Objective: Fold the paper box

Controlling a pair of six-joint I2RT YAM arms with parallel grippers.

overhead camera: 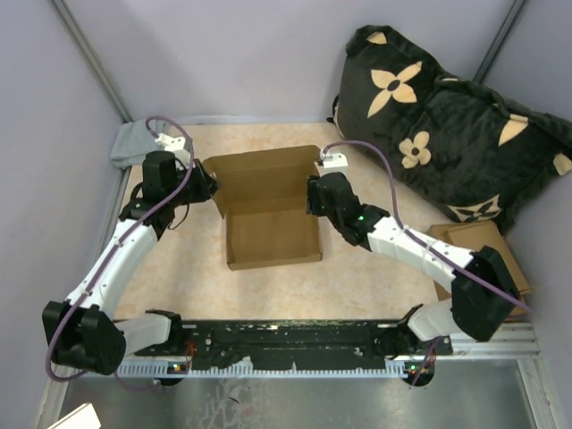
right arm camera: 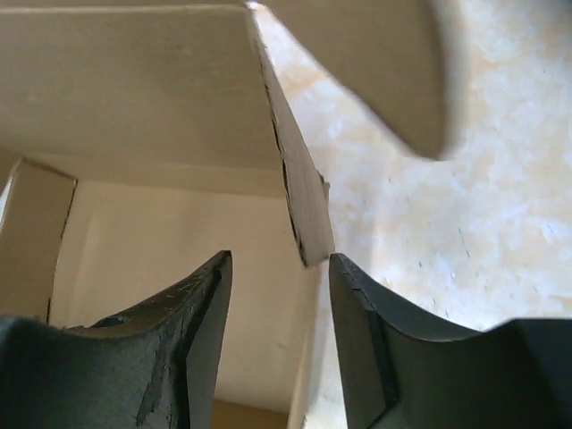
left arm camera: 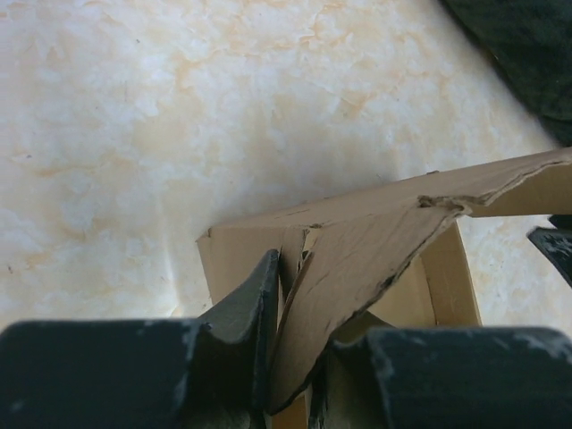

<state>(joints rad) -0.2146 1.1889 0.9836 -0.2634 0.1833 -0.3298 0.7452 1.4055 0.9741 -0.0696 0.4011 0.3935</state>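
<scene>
The paper box (overhead camera: pixel 268 210) is a brown die-cut sheet partly folded into a shallow tray, with its lid panel standing raised at its back. My left gripper (overhead camera: pixel 207 186) is at the box's back left corner. In the left wrist view it (left arm camera: pixel 299 353) is shut on a side flap (left arm camera: pixel 366 255) that stands tilted over the tray. My right gripper (overhead camera: pixel 315 197) is at the box's right wall. In the right wrist view it (right arm camera: pixel 279 259) is open, with the upright wall flap (right arm camera: pixel 299 197) ending between its fingers, close to the right one.
A black cushion with tan flowers (overhead camera: pixel 447 125) leans at the back right. Thicker brown cardboard pieces (overhead camera: pixel 483 241) lie under my right arm. A grey cloth (overhead camera: pixel 132 143) sits in the back left corner. Grey walls close in on both sides.
</scene>
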